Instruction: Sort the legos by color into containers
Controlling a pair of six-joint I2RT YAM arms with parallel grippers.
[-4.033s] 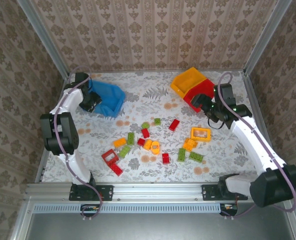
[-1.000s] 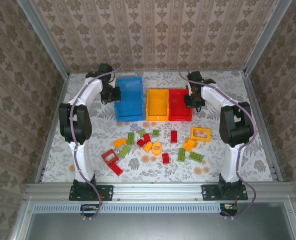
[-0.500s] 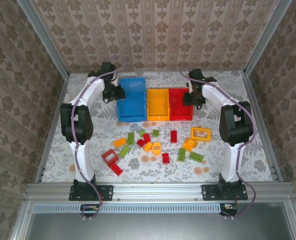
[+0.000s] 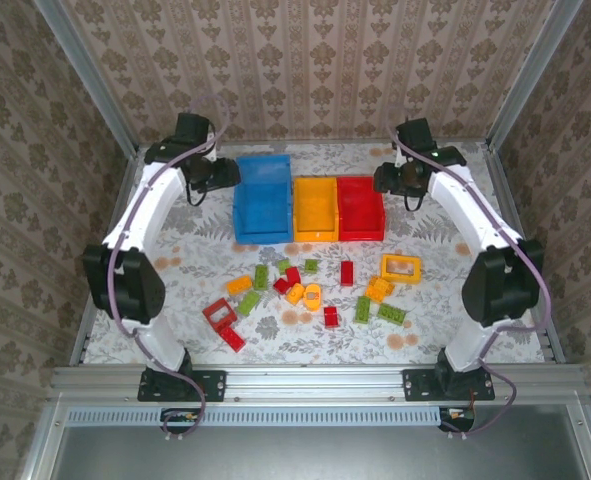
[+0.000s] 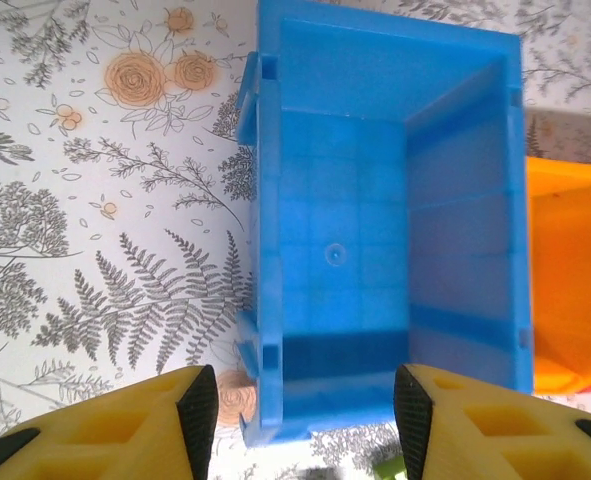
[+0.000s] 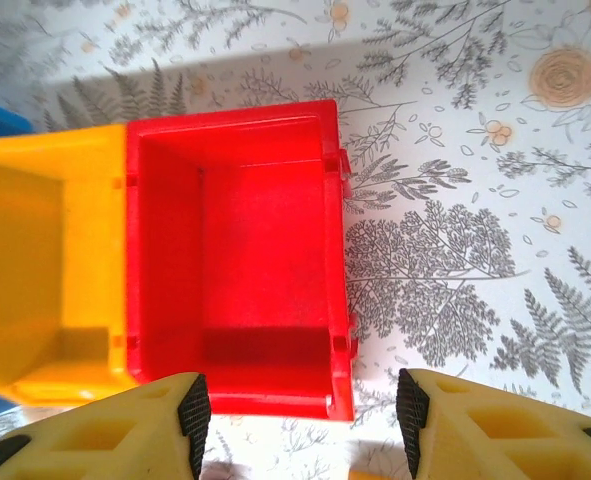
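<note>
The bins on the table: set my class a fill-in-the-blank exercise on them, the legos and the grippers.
The blue bin stands at the ____ end of the row of bins.
The orange bin sits between the blue bin and the ____ one.
The blue bin holds ____ legos.
The left gripper and the right gripper are both ____.
Missing words: left; red; no; open.

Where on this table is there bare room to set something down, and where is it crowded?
Bare table lies left of the blue bin and right of the red bin, out to its side edges. Both bins look empty inside too. The middle, in front of the bins, is crowded with scattered legos.
</note>
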